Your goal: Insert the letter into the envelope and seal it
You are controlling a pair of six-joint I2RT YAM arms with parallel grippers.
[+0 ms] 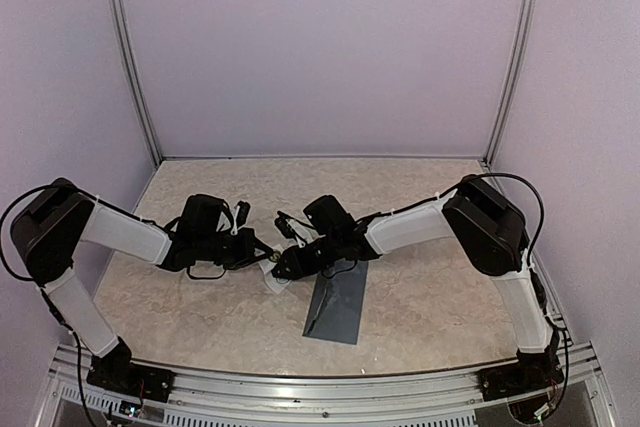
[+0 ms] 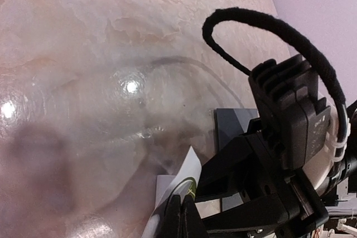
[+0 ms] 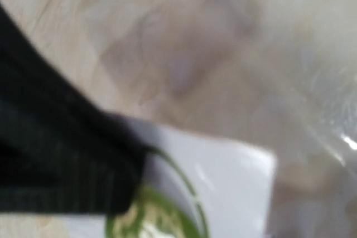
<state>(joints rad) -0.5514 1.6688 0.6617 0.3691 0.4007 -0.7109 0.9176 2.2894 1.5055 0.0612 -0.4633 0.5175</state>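
Marbled beige tabletop [image 1: 430, 247] bears flat slate envelope [image 1: 340, 309]; left jaws shut, right jaws unclear by glossy strip [image 3: 234, 174].

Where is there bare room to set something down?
Free: table along the back wall; also between envelope and left arm's base. Crowded: centre, where left gripper and right gripper meet at the white strip.
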